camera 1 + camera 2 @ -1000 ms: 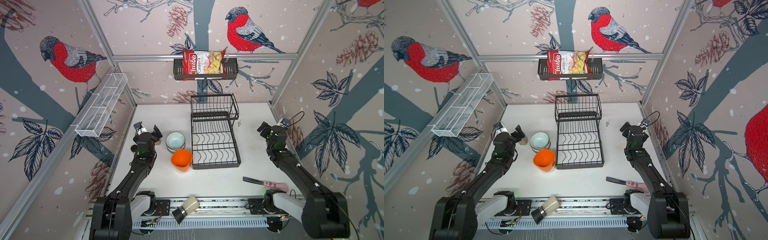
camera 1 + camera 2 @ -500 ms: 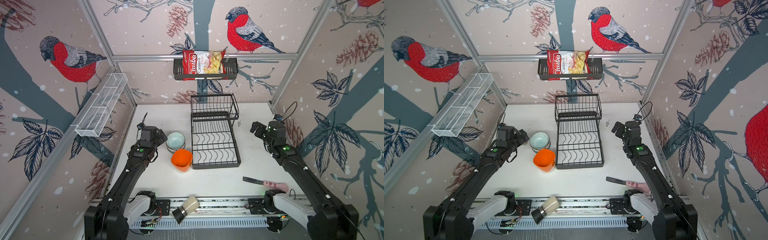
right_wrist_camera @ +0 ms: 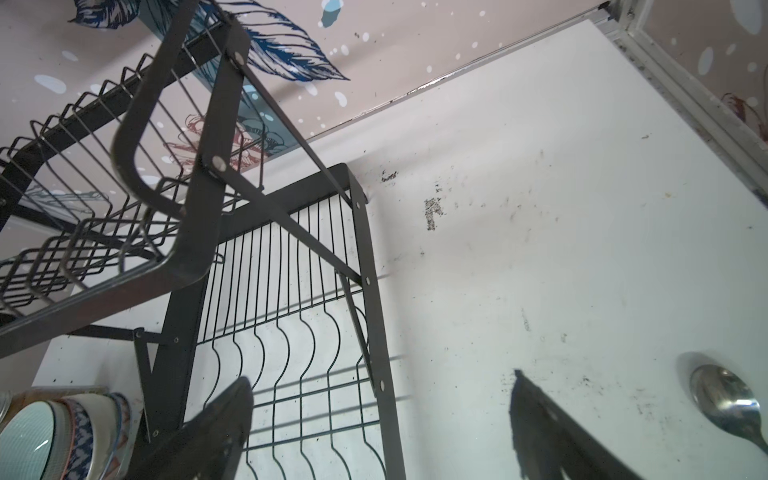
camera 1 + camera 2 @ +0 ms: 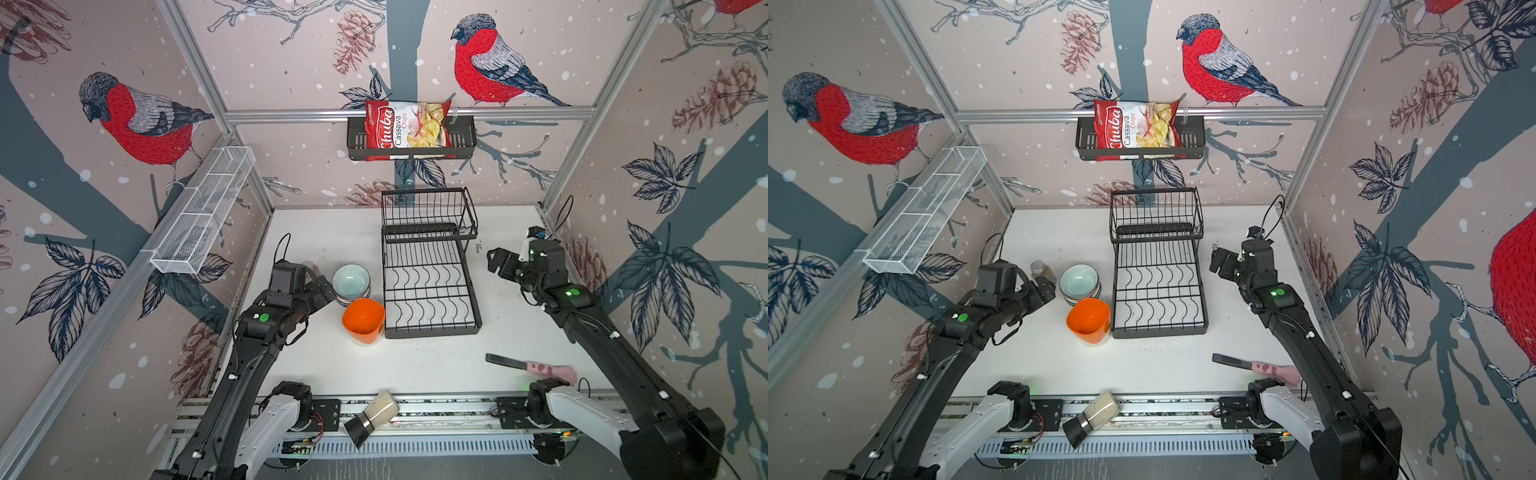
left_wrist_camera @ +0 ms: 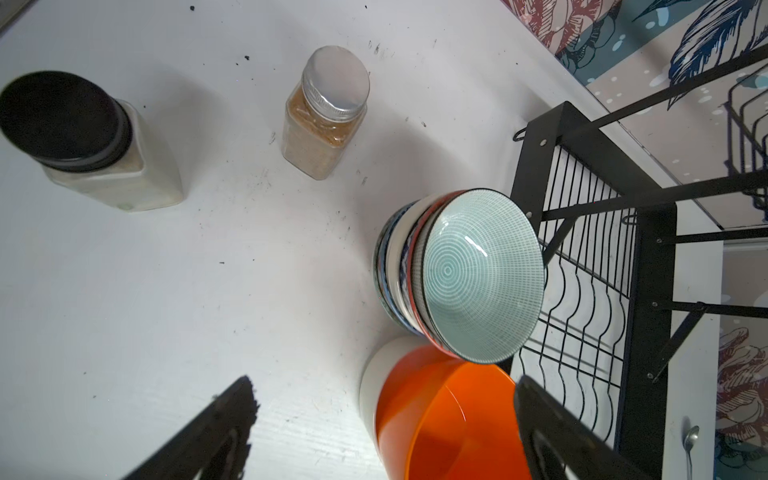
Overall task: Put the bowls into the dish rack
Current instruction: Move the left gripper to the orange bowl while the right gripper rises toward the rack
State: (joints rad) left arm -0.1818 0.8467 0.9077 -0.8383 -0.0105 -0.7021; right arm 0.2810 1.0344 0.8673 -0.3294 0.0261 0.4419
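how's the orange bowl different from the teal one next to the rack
The orange bowl is plain orange; the teal bowl has fine ringed lines and a dark rim. The orange bowl looks squarish from above, the teal bowl round. The teal bowl tops a stack of patterned bowls; the orange bowl sits in a white bowl. Both are upright, empty, left of the dish rack.

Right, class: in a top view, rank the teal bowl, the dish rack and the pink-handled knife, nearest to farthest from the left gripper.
1. teal bowl, right beside the left gripper.
2. dish rack, mid-table, past that bowl.
3. pink-handled knife, front right.
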